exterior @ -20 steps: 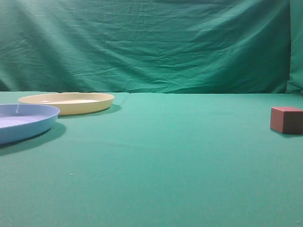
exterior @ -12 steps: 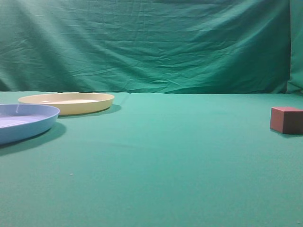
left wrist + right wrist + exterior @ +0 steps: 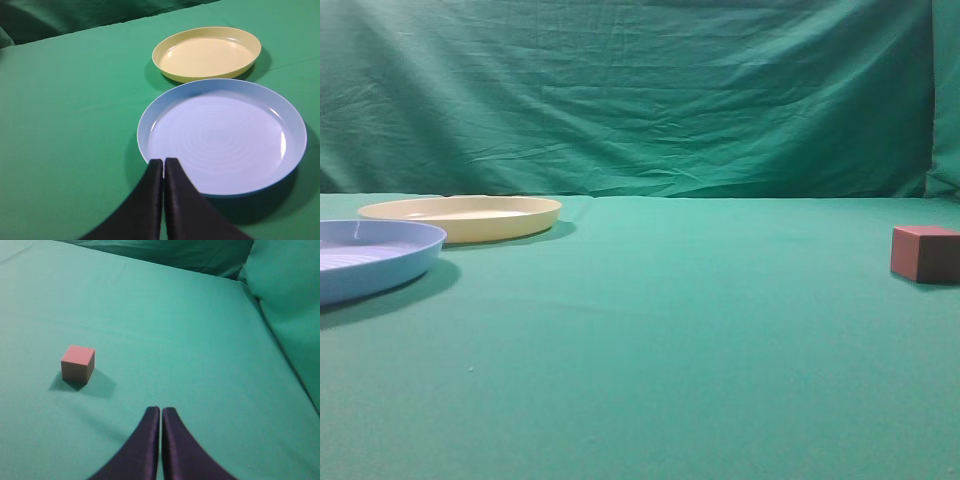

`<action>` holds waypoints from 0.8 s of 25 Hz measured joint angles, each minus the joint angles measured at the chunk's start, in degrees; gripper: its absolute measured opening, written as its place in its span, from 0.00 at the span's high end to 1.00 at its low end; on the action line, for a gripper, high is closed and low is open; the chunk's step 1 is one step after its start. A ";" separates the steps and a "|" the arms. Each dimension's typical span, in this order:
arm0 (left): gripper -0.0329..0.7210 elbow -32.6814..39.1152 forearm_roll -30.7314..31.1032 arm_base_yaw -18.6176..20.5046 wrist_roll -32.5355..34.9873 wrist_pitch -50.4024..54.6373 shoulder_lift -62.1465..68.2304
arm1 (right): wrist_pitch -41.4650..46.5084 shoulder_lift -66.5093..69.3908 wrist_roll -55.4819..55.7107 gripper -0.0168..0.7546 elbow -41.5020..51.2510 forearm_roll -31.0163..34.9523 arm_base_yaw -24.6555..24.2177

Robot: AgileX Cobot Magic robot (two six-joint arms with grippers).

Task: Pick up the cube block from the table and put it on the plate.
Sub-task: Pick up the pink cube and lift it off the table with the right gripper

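Note:
The reddish-brown cube block sits on the green table at the far right of the exterior view. In the right wrist view the cube block lies ahead and to the left of my right gripper, which is shut and empty. The pale yellow plate stands at the back left. In the left wrist view the yellow plate lies beyond a light blue plate. My left gripper is shut and empty, its tips over the blue plate's near rim. Neither gripper shows in the exterior view.
A light blue round plate stands at the left edge, in front of the yellow plate; it also shows in the left wrist view. A wrinkled green backdrop closes the back, and folds of it rise at the right.

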 joint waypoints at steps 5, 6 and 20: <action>0.96 0.00 0.00 0.00 0.00 0.00 0.00 | -0.30 0.00 0.00 0.98 0.00 -0.23 0.00; 0.96 0.00 0.00 0.00 0.00 0.00 0.00 | -1.24 0.00 0.00 0.98 0.12 -0.09 0.00; 0.96 0.00 0.00 0.00 0.00 0.00 0.00 | -5.45 9.48 1.55 0.98 -7.70 27.62 0.00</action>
